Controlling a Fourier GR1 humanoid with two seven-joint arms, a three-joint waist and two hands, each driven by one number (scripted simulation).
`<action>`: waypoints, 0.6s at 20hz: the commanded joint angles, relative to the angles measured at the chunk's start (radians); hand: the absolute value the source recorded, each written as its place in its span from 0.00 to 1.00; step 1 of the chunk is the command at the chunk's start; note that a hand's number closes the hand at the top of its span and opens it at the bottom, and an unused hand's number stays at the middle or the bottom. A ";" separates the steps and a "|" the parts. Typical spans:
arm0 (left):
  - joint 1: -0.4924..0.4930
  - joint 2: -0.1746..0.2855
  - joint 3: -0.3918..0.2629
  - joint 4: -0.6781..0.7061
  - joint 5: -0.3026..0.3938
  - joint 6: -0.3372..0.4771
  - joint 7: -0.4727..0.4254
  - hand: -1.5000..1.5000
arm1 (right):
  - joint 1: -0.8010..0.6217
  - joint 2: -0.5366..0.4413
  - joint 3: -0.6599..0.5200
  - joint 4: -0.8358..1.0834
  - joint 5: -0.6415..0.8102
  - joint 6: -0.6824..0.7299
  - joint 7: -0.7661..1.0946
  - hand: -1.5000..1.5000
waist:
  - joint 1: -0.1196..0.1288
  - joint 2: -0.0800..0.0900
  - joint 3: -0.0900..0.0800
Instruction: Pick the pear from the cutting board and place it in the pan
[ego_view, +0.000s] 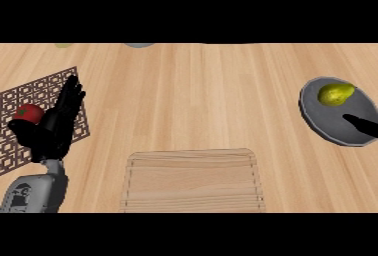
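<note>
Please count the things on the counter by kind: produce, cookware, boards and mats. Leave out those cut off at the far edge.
Produce: 2 (pear, red fruit)
Cookware: 1 (pan)
Boards and mats: 2 (cutting board, patterned mat)
Total: 5

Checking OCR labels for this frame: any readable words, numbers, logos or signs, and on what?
No readable text anywhere.
Dark mark on the left forearm: too blurred to read.
The lattice mat: pattern only, no letters.
The cutting board, pan and pear: unmarked.
</note>
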 joint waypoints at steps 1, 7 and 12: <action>-0.025 0.032 0.029 -0.020 0.020 -0.010 0.054 0.50 | 0.133 0.045 -0.024 -0.154 -0.098 0.157 -0.043 0.00 | -0.028 -0.011 -0.002; 0.049 0.010 0.023 -0.026 0.004 0.005 0.006 0.50 | 0.375 0.097 0.003 -0.515 -0.170 0.272 0.023 0.00 | -0.055 -0.018 -0.006; 0.054 0.030 0.038 -0.060 0.001 0.009 0.013 0.50 | 0.630 0.191 0.016 -0.852 -0.211 0.283 0.085 0.00 | -0.060 -0.017 -0.006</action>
